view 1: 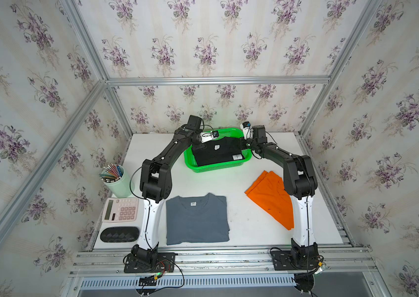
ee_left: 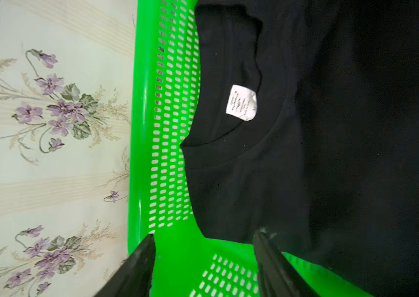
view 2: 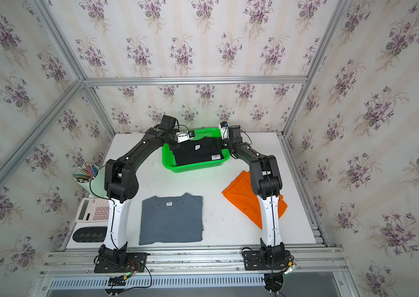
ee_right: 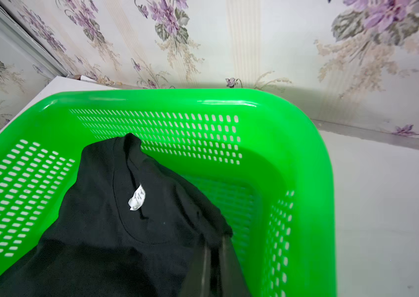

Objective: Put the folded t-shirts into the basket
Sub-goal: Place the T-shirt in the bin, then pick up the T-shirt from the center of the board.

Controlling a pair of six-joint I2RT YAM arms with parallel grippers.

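The black t-shirt (view 1: 218, 153) (ee_right: 116, 231) lies in the green basket (view 1: 216, 167), its collar toward the back wall. My right gripper (ee_right: 217, 248) is shut on a fold of its shoulder at the basket's right side. At the basket's left end my left gripper (ee_left: 204, 244) stands open. Only green plastic shows between its fingers, and one fingertip (ee_left: 261, 240) is at the black shirt's (ee_left: 306, 154) edge. The slate grey-blue t-shirt (view 1: 197, 218) lies folded at the table's front. The orange t-shirt (view 1: 270, 198) lies at the right, partly under my right arm.
A pale cup of pencils (view 1: 117, 182), a pink calculator (view 1: 120, 209) and a black case (view 1: 119, 234) line the table's left edge. The papered back wall stands close behind the basket (ee_right: 306, 154).
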